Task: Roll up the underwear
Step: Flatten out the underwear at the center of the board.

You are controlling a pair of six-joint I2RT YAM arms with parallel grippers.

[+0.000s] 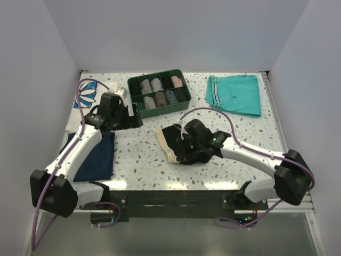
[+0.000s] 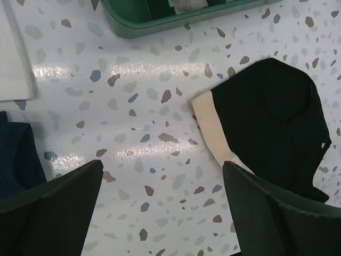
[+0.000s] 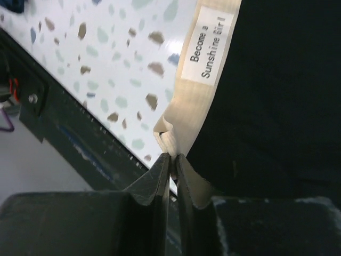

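The underwear (image 1: 171, 140) lies spread mid-counter, a bit R of centre and close to the near edge. Its beige waistband (image 3: 192, 101) is on the L side w/ a printed label (image 3: 205, 50). Not rolled yet, as far as the views show.

R jaws sit at the band's near corner, almost closed, only a thin slit btwn the fingers. The folded corner meets the tips, but can't tell if it's actually pinched. L jaws are wide open and empty, hovering over bare counter (image 2: 138, 133) just L of the band.

Risks, as I judge:
- A thin hold on one corner means the fabric slips out or only the band lifts, so the roll starts skewed or loose.
- Soft cloth prob. springs open w/o a 2nd hold.
- A pull toward the robot could drag it over the near edge (image 1: 176, 180), which is near that corner.

Room:
- Open counter lies L of the underwear, btwn it and the navy garment (image 1: 96, 157).
- The green tray (image 1: 129, 92) stands behind, near.
- The teal shorts (image 1: 234, 95) are far R, well apart.
- The R arm covers much of the cloth.
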